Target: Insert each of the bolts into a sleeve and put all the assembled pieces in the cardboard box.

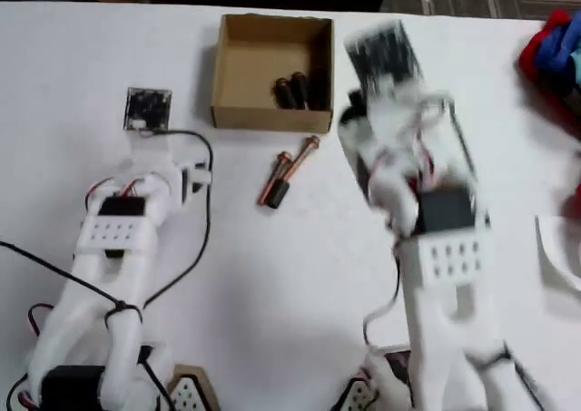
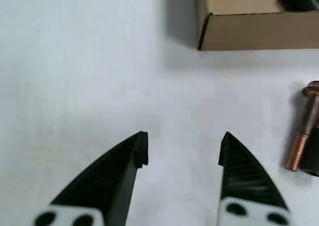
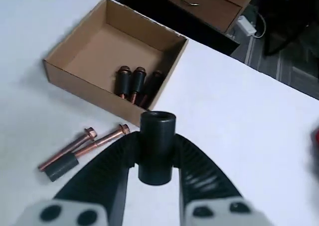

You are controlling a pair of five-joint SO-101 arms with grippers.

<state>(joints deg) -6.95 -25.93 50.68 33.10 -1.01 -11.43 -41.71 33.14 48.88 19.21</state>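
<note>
A flat white table [image 1: 272,275] spreads under your two white plastic arms, the left arm [image 1: 113,239] and the right arm [image 1: 436,239]. An open, square cardboard box [image 1: 259,119] with plain brown walls sits at the far middle. Your left gripper [image 2: 184,138] hovers over bare table near the box corner, its black ribbed, pointed fingers spread wide and holding nothing. Your right gripper [image 3: 155,142] pinches a smooth black cylindrical sleeve [image 3: 157,123] upright, hollow end up. Three assembled pieces [image 3: 134,84], dark sleeves with coppery bolt heads, lie side by side inside the box. Just beside the box's front wall lie two copper bolts [image 3: 107,136], threaded and flange-headed. A short dark sleeve [image 3: 62,167] lies at one bolt's tip; you cannot tell whether the tip sits inside it.
</note>
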